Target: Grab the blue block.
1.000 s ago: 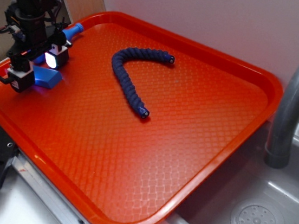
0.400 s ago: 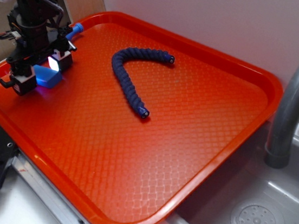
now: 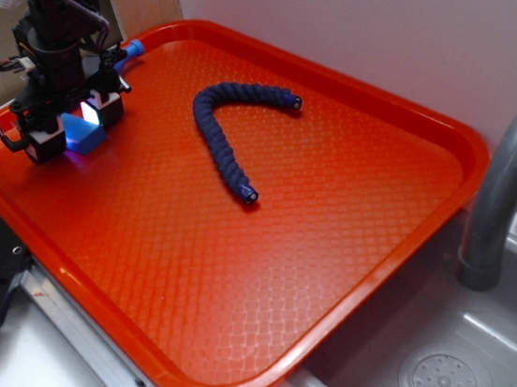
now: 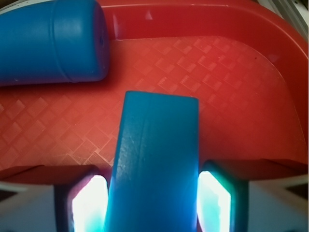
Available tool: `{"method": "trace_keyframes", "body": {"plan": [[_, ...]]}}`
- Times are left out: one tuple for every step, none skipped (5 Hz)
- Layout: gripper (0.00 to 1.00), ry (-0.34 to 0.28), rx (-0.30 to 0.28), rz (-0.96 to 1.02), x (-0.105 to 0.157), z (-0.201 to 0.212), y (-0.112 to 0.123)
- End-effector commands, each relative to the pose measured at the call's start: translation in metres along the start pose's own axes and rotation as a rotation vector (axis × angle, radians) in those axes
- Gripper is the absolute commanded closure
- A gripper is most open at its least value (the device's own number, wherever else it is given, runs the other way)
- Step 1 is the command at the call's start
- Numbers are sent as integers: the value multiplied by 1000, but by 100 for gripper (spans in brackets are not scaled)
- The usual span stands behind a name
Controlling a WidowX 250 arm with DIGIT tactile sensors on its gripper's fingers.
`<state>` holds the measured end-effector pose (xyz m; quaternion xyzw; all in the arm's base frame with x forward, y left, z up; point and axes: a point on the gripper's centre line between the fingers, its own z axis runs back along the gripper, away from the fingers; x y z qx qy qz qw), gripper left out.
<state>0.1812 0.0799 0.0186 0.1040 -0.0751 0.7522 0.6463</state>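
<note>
Arm: comes down from the upper left of the exterior view, black links with loose cables, standing close to vertical.
Wrist: points straight down over the near-left corner.
Gripper (image 3: 71, 123): low, almost at the surface, one finger (image 4: 87, 203) on each side of the blue block (image 4: 157, 159).
Jaws: pads lit and right against the block's sides in the wrist view.

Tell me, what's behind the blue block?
Behind the blue block a blue bottle lies on its side by the orange tray rim. The gripper straddles the block; its near end is out of sight.
</note>
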Motion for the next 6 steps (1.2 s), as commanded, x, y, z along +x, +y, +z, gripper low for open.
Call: {"method": "trace_keyframes", "body": {"plan": [[100,-29,-164,-397,6,55,-6],[100,105,-214,-631,7,94,-9],[100,90,-300,-868,-11,146,-12],[100,140,-421,-1098,-30,193,-9],[100,101,-537,-1270,-60,239,14],[100,102,-506,-1246,-71,244,21]]}}
